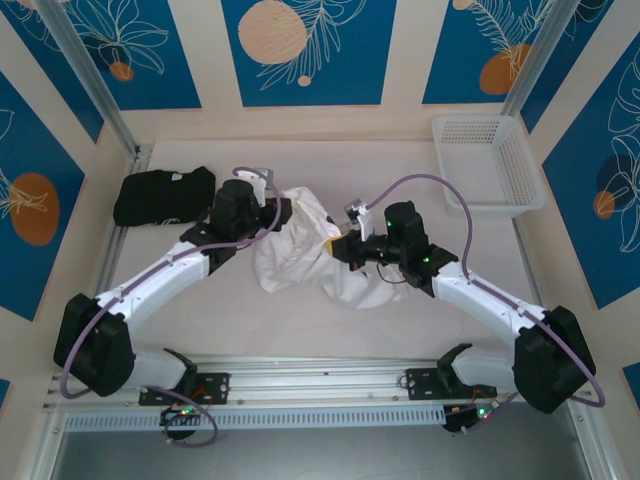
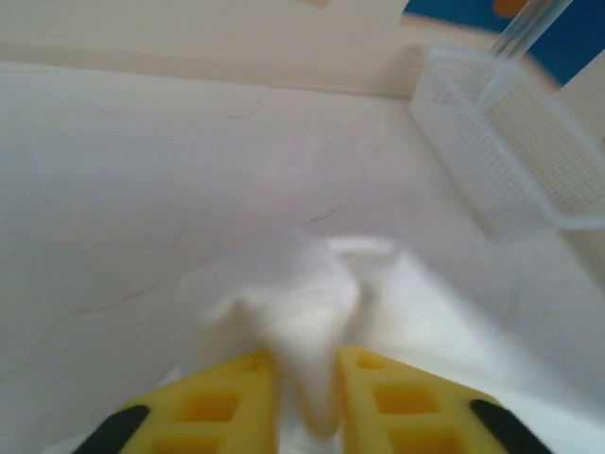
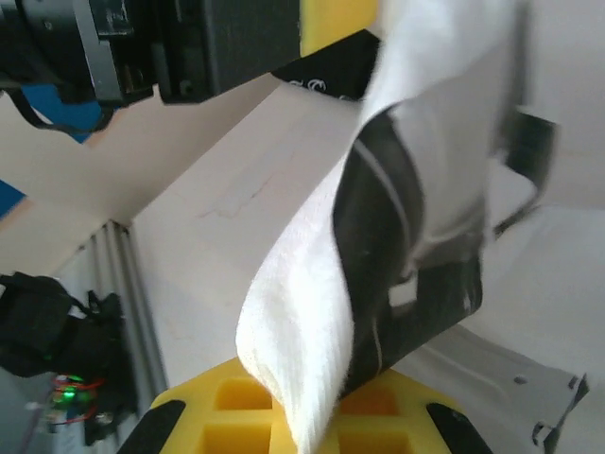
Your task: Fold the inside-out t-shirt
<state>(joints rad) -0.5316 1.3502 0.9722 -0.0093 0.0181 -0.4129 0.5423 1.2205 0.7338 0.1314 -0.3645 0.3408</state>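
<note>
Top external view: the t-shirt (image 1: 300, 262) hangs in a crumpled white bunch above the middle of the worktop (image 1: 200, 310), with both arms reaching into it, one from each side.
T-shirt: bunched and wrinkled, with no flat fold showing. In the right wrist view a strip of it runs up from that gripper.
Left gripper (image 2: 307, 369): at the bunch's far-left edge. A fold of cloth stands between its yellow fingers (image 2: 217, 407) and touches both. I cannot tell whether they are pinching it or are slack.
Right gripper (image 3: 302, 397): at the bunch's right side, clenched on a fold of the t-shirt. The cloth drops in between its yellow pads (image 3: 236, 407).
Black garment (image 1: 160, 195): a folded lump at the far left, just beside the left arm and apart from the t-shirt.
Basket (image 1: 490, 170): white, in the far-right corner, well apart from the t-shirt.
</note>
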